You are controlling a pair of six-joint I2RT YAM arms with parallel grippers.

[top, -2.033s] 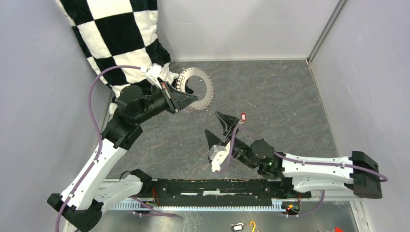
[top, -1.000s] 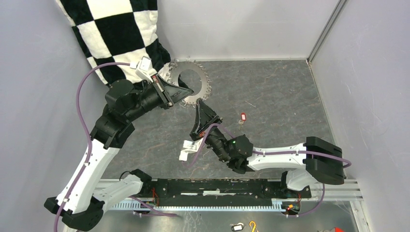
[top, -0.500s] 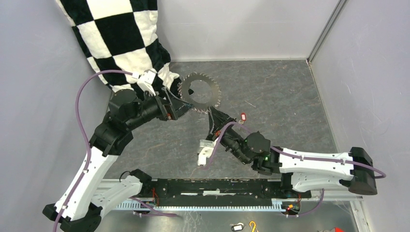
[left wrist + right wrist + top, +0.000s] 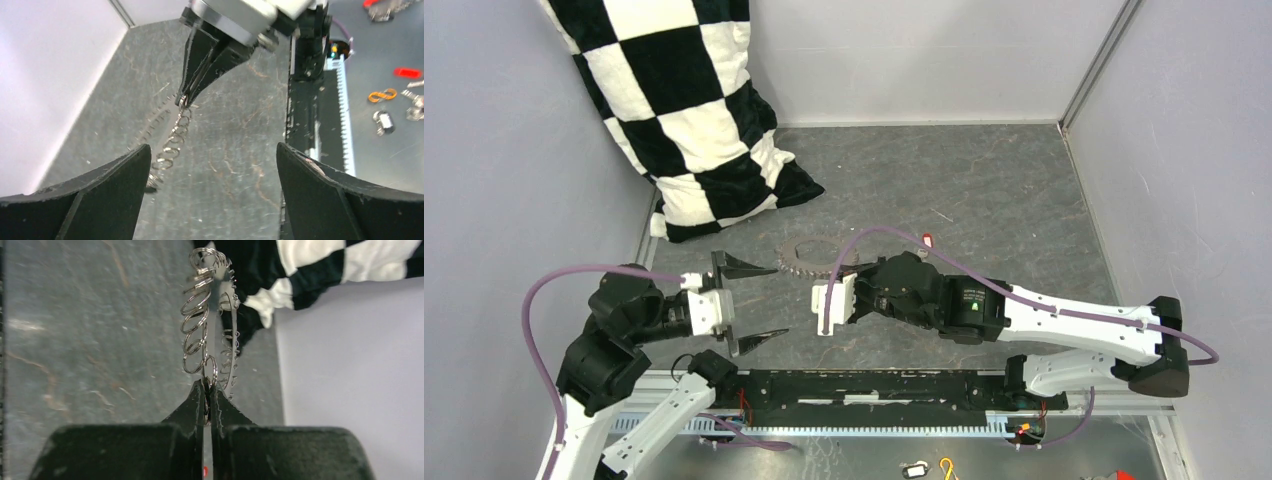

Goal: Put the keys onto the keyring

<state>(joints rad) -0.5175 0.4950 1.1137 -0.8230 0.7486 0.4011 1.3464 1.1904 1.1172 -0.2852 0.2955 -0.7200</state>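
Note:
The keyring (image 4: 796, 268) is a thin metal hoop fringed with small rings, held high over the middle of the table. My right gripper (image 4: 837, 268) is shut on its rim; in the right wrist view the hoop (image 4: 207, 315) stands edge-on just past the closed gripper (image 4: 207, 390). The left gripper (image 4: 751, 302) stands wide open to the left of the ring, apart from it. Its wrist view shows the keyring (image 4: 172, 140) hanging from the right gripper (image 4: 184, 100), beyond the left gripper (image 4: 212, 150). A red-headed key (image 4: 927, 240) lies on the table behind the right arm.
A black-and-white checked pillow (image 4: 694, 110) leans in the back left corner. Grey walls close in the table on three sides. Below the table's front edge lie a yellow hook (image 4: 946, 466) and a dark tag (image 4: 914, 468).
The left gripper has let go of the keyring, opened wide and drawn back to the near left. The right gripper has closed on the ring.

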